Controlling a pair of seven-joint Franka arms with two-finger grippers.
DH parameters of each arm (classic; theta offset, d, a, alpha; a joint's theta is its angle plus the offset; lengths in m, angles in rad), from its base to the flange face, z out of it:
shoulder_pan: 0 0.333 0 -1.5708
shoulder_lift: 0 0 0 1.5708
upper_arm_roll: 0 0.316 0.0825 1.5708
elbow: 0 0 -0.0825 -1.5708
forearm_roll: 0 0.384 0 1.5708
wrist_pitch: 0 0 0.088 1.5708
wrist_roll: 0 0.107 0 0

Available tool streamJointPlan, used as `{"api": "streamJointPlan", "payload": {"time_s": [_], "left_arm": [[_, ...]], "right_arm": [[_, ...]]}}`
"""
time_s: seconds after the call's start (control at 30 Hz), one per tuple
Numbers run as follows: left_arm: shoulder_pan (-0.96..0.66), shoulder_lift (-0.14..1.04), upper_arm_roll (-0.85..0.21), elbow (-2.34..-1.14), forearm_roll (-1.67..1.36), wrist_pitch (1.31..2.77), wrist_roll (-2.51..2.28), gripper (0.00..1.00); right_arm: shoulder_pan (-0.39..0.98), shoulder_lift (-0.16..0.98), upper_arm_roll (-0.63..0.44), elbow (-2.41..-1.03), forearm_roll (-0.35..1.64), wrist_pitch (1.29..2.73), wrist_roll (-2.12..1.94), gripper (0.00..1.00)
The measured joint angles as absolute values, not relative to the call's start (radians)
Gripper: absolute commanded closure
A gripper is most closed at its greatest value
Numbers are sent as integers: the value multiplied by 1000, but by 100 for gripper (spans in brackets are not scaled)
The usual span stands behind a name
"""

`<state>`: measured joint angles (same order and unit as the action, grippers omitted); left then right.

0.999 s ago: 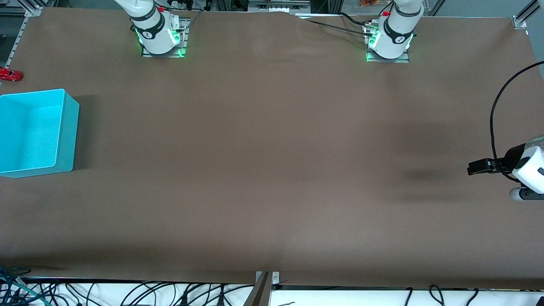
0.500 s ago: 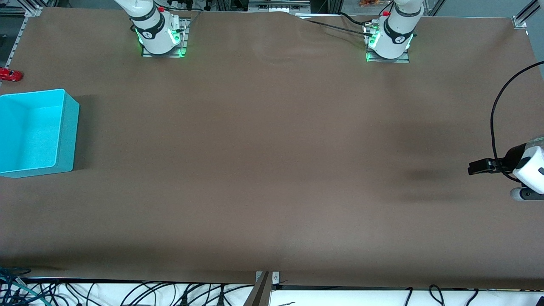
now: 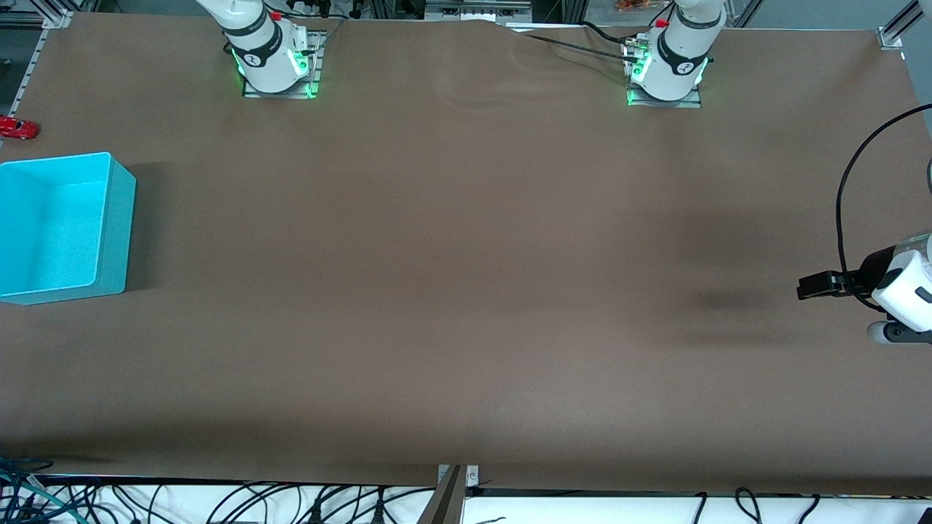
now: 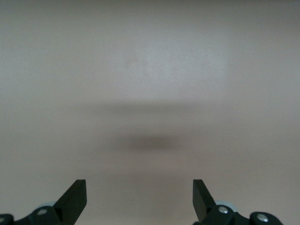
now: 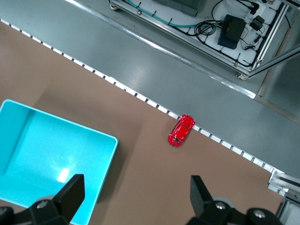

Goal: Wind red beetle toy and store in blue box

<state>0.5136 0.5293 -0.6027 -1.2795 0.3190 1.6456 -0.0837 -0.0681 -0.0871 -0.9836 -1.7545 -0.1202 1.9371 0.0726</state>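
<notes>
No legible text, seemingly.

From my station I see a flat brown matte table covering (image 3: 466,276), slightly rippled near the robots' end. Tangled black cables (image 3: 291,506) lie along the white edge nearest the front camera. Past the table's edge, a grey floor (image 5: 154,56) shows an aluminium-framed rack (image 5: 243,28).

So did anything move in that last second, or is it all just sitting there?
Mainly the right gripper moved. The left gripper, jaws open over bare brown table at the left arm's end, drifted slightly toward the right arm's end. The tiny glossy red beetle toy and the light cyan plastic box stayed put. The right gripper hangs open above them, holding nothing.
</notes>
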Motion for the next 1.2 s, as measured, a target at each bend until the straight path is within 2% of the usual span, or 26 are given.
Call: {"api": "streamJointPlan", "payload": {"time_s": [0.37, 0.7, 0.93, 1.07, 1.2], "left_arm": [[513, 531, -602, -1280, 333, 1645, -84, 0], [509, 531, -602, -1280, 333, 1645, -84, 0], [509, 531, -602, -1280, 333, 1645, -84, 0], [509, 531, -602, -1280, 333, 1645, -84, 0], [509, 531, -602, -1280, 333, 1645, -84, 0]], "right_arm": [[-65, -115, -976, -1754, -125, 1937, 163, 0], [-76, -150, -1002, -1777, -248, 1942, 198, 0], [-82, -163, -1088, -1866, -256, 2076, 192, 0], [-82, -155, -1101, -1931, -257, 2183, 192, 0], [-78, -117, -1099, -1973, -257, 2233, 197, 0]]}}
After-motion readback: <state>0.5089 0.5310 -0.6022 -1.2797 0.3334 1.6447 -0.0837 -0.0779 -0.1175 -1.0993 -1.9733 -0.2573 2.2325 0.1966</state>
